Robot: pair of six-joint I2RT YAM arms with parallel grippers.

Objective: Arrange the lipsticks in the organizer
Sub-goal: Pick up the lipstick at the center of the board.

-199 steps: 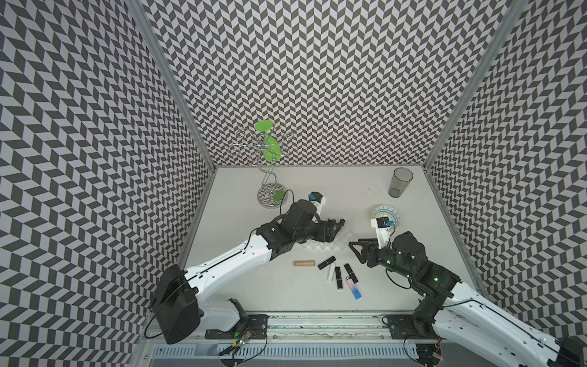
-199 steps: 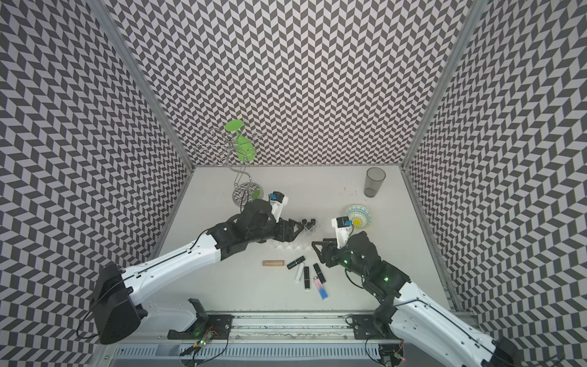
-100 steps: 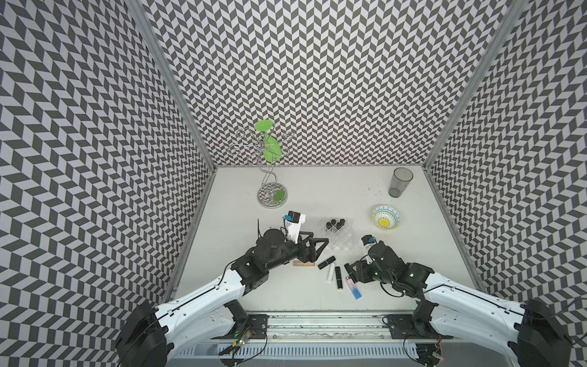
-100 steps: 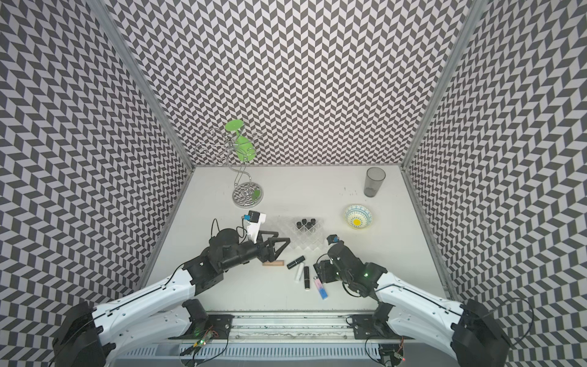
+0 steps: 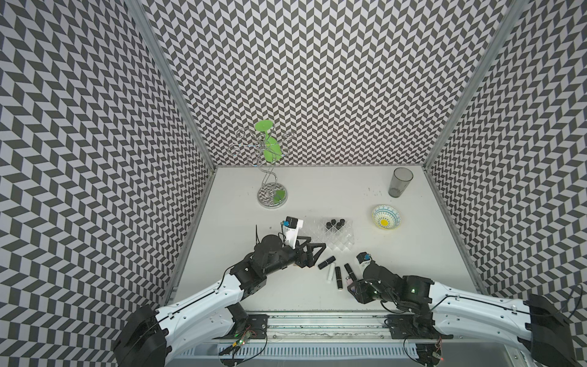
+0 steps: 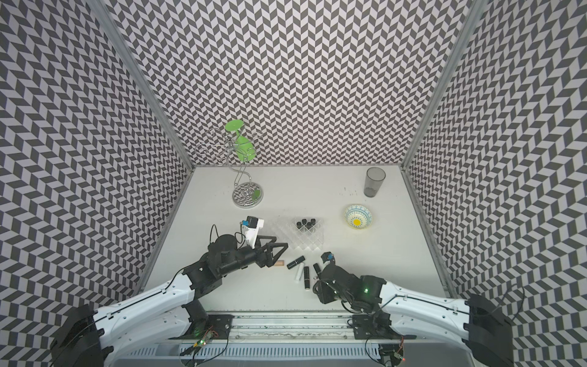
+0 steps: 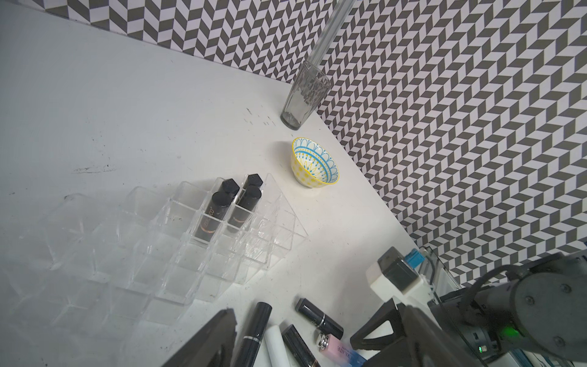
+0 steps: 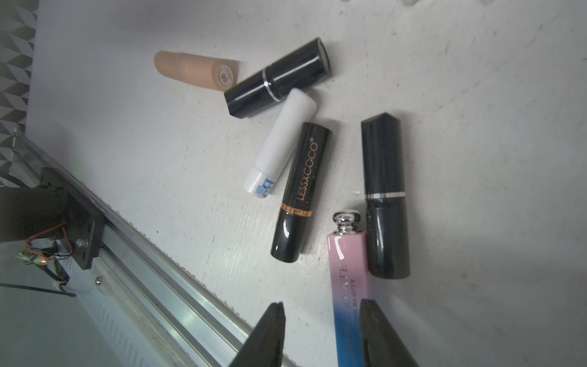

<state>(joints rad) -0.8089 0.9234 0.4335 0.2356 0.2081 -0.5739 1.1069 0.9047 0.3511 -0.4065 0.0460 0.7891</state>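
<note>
Status | left gripper spread wide | right gripper parted astride gradient lipstick, per right wrist

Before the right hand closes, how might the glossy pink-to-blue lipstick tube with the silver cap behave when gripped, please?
The pink-to-blue lipstick tube shows shiny highlights, so it may slip. It lies against a black cylindrical lipstick, which would probably roll if nudged. It looks rigid.

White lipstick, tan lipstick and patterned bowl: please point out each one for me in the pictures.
white lipstick (image 8: 281,149), right wrist view, on the middle of its white barrel.
tan lipstick (image 8: 190,69), right wrist view, on the middle of its side.
patterned bowl (image 7: 301,176), left wrist view, on its yellow outer wall.
</note>
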